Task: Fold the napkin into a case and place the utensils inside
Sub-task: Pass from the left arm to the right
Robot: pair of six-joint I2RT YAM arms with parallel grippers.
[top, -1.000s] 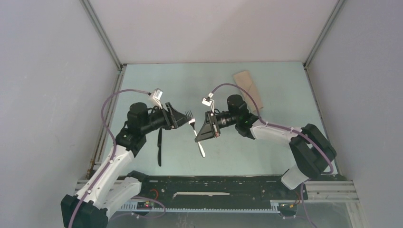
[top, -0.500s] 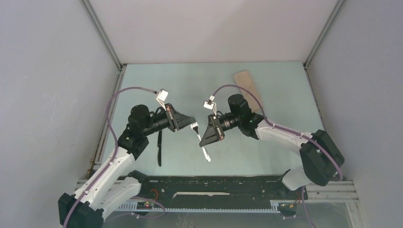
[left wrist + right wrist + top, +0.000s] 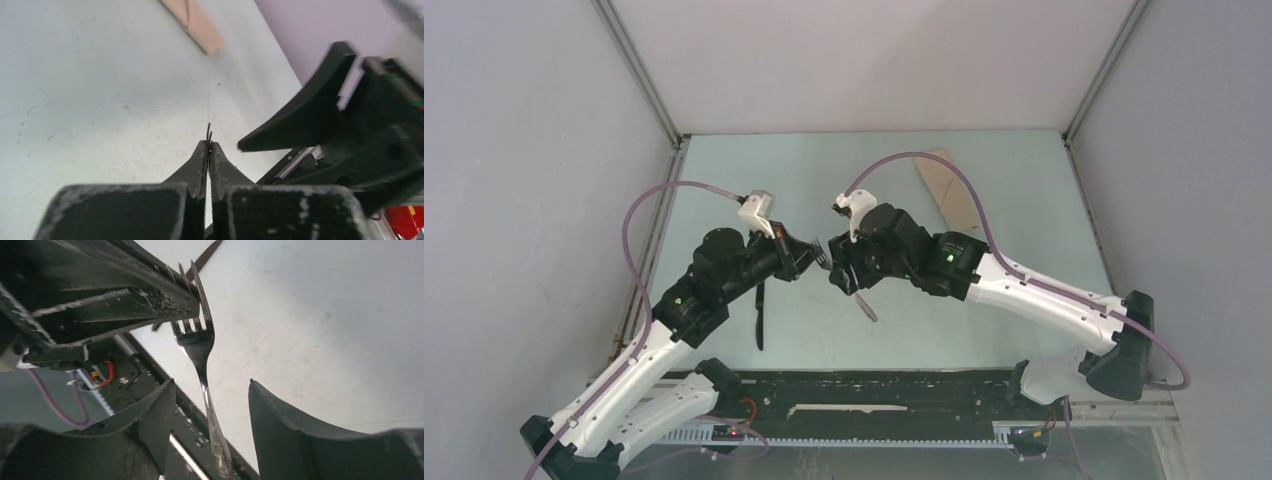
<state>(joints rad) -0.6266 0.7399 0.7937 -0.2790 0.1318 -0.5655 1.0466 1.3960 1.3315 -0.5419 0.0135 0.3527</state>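
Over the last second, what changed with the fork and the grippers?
The fork changed hands. The left gripper closed on its tines, and the right gripper, which had held the handle, opened; its jaws now stand either side of the handle, apart from it. The two grippers drew closer together. The knife and the case lie where they were.

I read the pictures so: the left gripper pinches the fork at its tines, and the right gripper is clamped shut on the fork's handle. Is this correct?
One point is wrong: the right gripper is open, not clamped shut. The right wrist view shows its fingers standing apart on either side of the handle of the fork. The left gripper does pinch the fork at its tines.
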